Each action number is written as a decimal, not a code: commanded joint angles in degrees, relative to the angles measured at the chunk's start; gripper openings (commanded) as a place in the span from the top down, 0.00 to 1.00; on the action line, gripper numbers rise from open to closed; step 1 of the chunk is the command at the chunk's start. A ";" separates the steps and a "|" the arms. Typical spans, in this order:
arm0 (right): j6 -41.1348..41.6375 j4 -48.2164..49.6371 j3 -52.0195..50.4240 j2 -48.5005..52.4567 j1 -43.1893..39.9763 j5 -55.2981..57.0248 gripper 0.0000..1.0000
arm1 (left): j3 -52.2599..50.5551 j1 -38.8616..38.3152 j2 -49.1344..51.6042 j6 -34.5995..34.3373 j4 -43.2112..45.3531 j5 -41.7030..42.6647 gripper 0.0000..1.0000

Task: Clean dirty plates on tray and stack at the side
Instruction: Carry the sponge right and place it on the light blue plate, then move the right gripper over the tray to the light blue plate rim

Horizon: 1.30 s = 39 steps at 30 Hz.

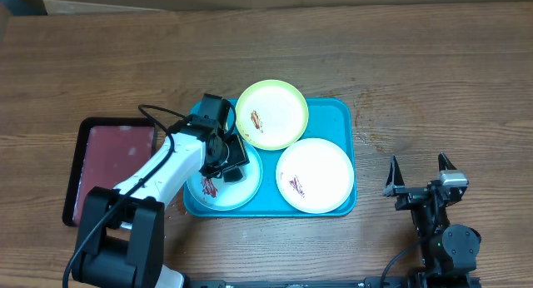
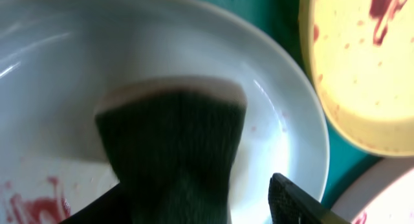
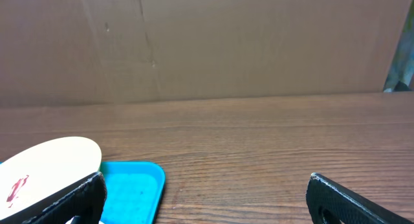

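Note:
The turquoise tray (image 1: pixel 335 113) holds three plates. The lime green plate (image 1: pixel 271 113) lies at the back, the white plate (image 1: pixel 315 174) at the front right, the light blue plate (image 1: pixel 240 191) at the front left. Each has a reddish smear. My left gripper (image 1: pixel 229 155) is opening around a dark sponge (image 2: pixel 174 146) on the light blue plate (image 2: pixel 272 120), whose smear shows at the lower left. The green plate (image 2: pixel 362 75) lies beside it. My right gripper (image 1: pixel 420 176) is open and empty above the table, right of the tray (image 3: pixel 132 185) and the white plate (image 3: pixel 45 162).
A smaller black-rimmed dark red tray (image 1: pixel 117 155) lies left of the turquoise tray, under my left arm. Bare wooden table surrounds both trays. A brown wall backs the table in the right wrist view.

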 commanded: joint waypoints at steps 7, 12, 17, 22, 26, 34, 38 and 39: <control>0.22 0.31 -0.59 -0.35 -0.33 0.11 0.00 | 25.64 6.47 -5.18 5.68 -24.50 -6.21 0.34; 0.22 0.31 -0.59 -0.35 -0.33 0.11 0.00 | 34.53 8.41 -7.69 6.78 -35.71 -6.25 0.00; 0.22 0.31 -0.59 -0.35 -0.33 0.11 0.00 | 33.86 8.79 -8.00 6.73 -39.30 -8.87 0.00; 3.02 1.88 -0.59 -0.35 -0.31 -3.28 0.00 | 33.62 13.09 -7.69 4.98 -38.71 -8.13 0.00; 24.26 6.23 -0.59 -0.35 -0.09 -32.65 0.00 | 33.48 16.50 -7.21 5.03 -38.69 -7.89 0.00; 41.35 34.49 0.90 -0.33 -0.09 -44.94 0.00 | 33.31 19.34 -5.81 5.29 -41.05 -8.52 0.00; 34.73 22.08 13.22 1.64 -1.38 -43.45 0.00 | 33.18 19.34 -5.70 5.27 -41.38 -8.55 0.00; 29.09 11.80 19.28 3.98 -1.97 -43.43 0.00 | 33.18 19.34 -5.70 5.27 -41.48 -8.52 0.00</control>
